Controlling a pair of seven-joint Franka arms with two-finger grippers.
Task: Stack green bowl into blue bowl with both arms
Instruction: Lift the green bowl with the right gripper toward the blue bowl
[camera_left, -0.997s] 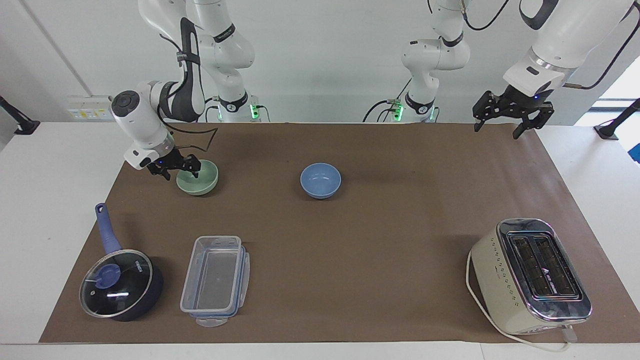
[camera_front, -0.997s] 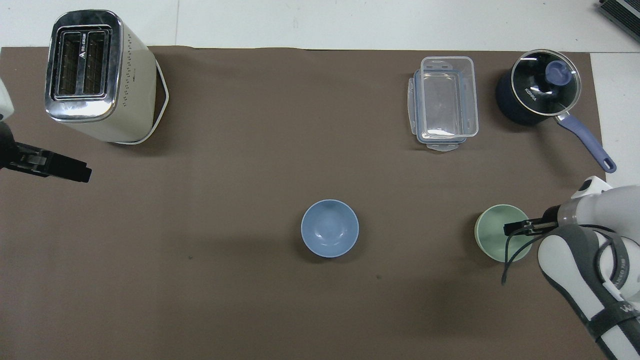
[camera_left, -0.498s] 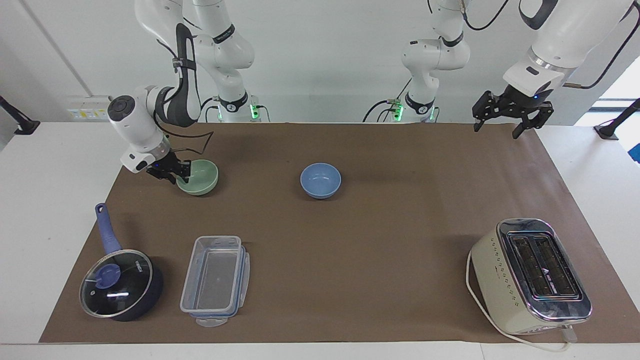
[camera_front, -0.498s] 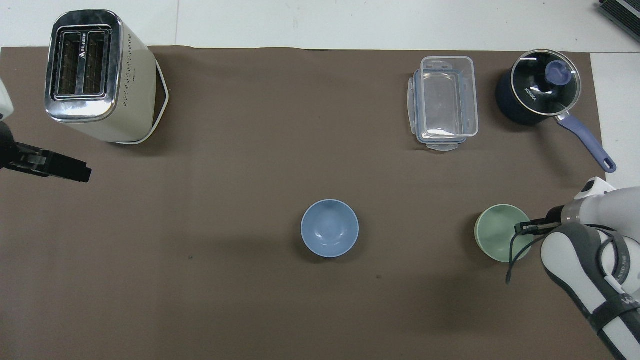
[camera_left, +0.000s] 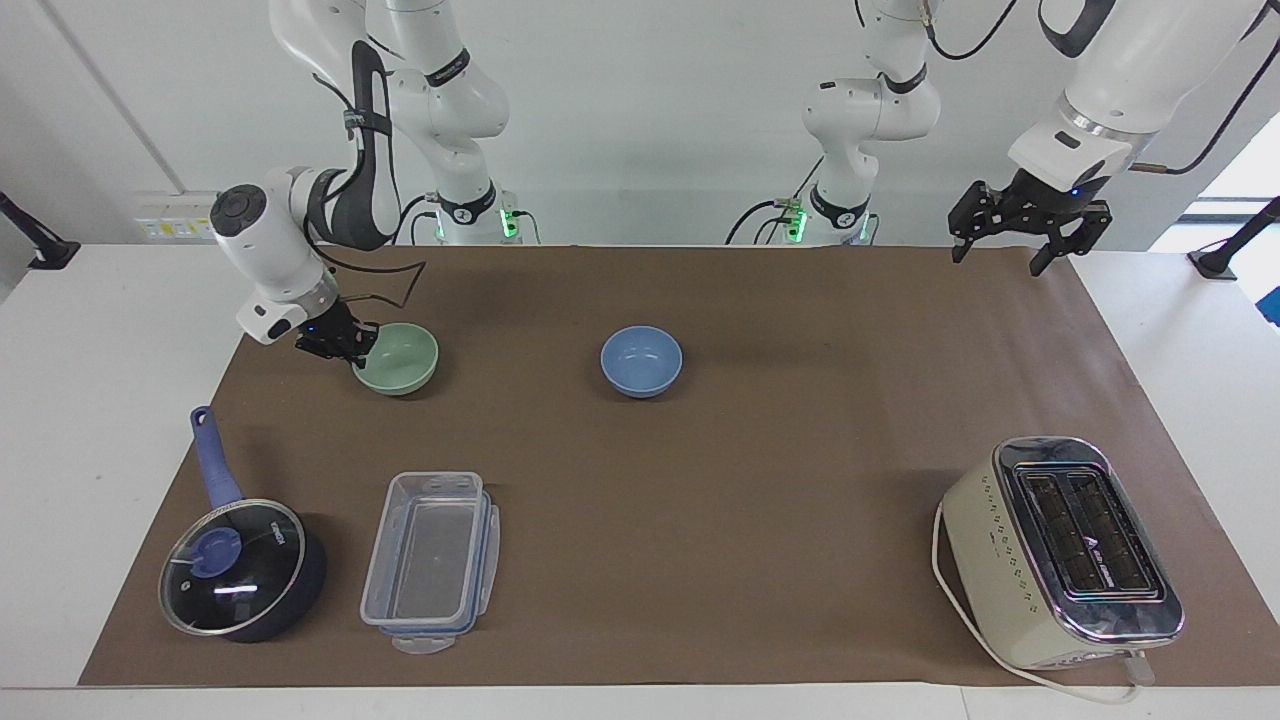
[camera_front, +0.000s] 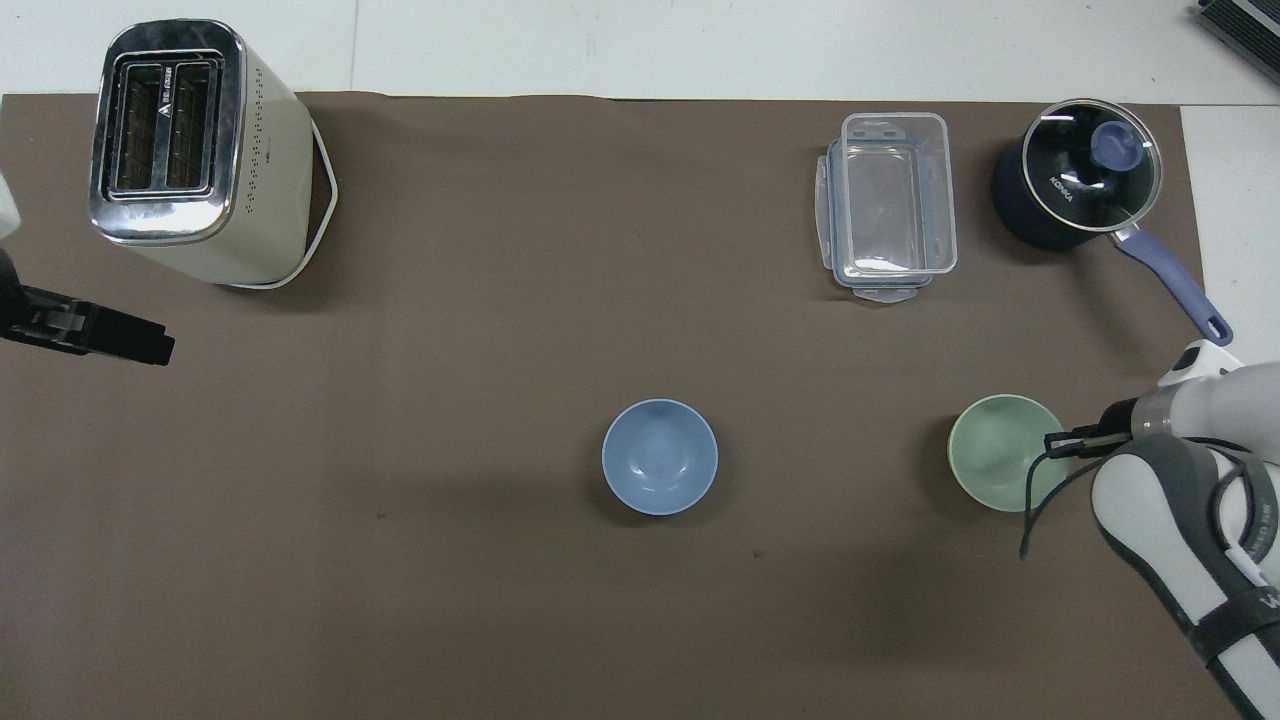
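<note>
I see the right gripper (camera_left: 352, 345) pinching the rim of the green bowl (camera_left: 398, 358), a smooth matte round bowl sitting on the brown mat (camera_left: 760, 470) toward the right arm's end. The blue bowl (camera_left: 641, 361), same rounded shape and matte finish, sits upright near the table's middle, well apart from it. My left gripper (camera_left: 1020, 245) hangs with its black fingers spread over the mat's edge at the left arm's end, waiting to one side of the glossy chrome-topped toaster (camera_left: 1060, 550).
</note>
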